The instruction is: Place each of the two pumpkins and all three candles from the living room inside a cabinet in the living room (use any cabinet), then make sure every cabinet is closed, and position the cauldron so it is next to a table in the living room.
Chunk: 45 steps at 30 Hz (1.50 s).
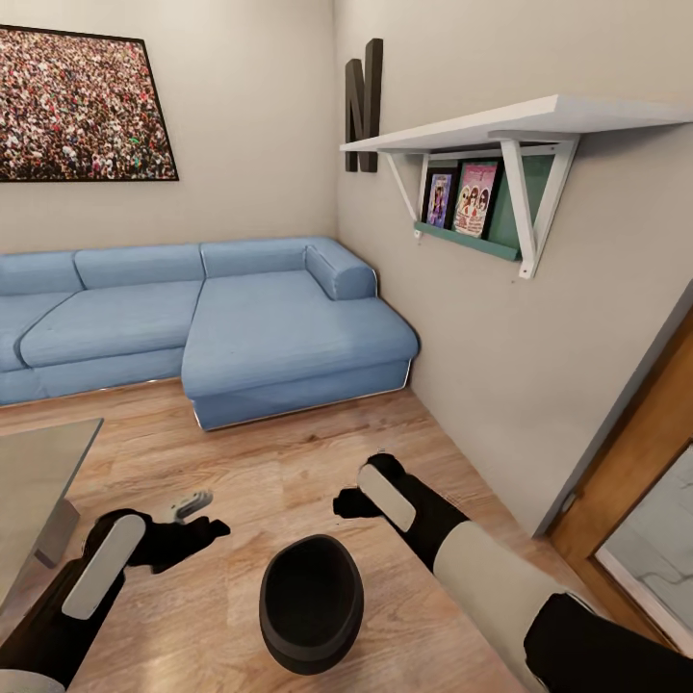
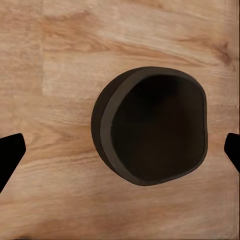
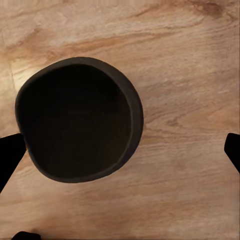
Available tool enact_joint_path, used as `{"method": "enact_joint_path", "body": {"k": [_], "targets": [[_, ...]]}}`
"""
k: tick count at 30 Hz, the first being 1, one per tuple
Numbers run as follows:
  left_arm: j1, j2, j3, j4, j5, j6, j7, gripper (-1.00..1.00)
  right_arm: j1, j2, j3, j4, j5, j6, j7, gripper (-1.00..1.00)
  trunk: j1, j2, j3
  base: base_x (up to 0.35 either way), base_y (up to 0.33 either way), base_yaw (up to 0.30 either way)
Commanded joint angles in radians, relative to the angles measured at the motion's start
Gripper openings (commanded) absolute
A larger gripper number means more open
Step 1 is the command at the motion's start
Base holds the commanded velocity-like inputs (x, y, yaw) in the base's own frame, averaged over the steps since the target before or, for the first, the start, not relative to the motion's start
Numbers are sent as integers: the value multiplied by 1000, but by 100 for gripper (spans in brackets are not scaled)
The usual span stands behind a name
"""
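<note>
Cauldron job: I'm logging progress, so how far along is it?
Done: nothing I can confirm; what the head view shows holds no pumpkins, candles or cabinet. In hand: the cauldron sits on the wood floor between the open left claw and right claw, neither gripping it. Left: moving it closer to the grey table, whose corner shows nearby.
</note>
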Motion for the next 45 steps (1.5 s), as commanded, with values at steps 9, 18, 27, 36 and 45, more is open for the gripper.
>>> {"method": "enact_joint_path", "body": {"k": [9, 18, 27, 36, 45], "targets": [[-7, -14, -4, 10, 9, 0, 10, 100, -1, 0, 127, -9, -106, -36, -10, 100, 0, 0, -1, 0, 0, 0], [-21, -61, -32, 66, -29, 0, 8, 100, -1, 0, 159, -8, -119, -38, -8, 100, 0, 0, -1, 0, 0, 0], [-31, -98, -68, 95, -90, 1, -5, 100, -1, 0, 171, -11, -119, -38, -8, 100, 0, 0, -1, 0, 0, 0], [-31, -97, -74, 70, -93, 1, -7, 100, -2, 0, 171, -9, -120, -40, -5, 100, 0, 0, -1, 0, 0, 0], [-31, -94, -70, 66, -93, 1, -7, 100, -2, 0, 171, -12, -119, -40, -3, 100, 27, -49, -23, 0, 0, 0]]}}
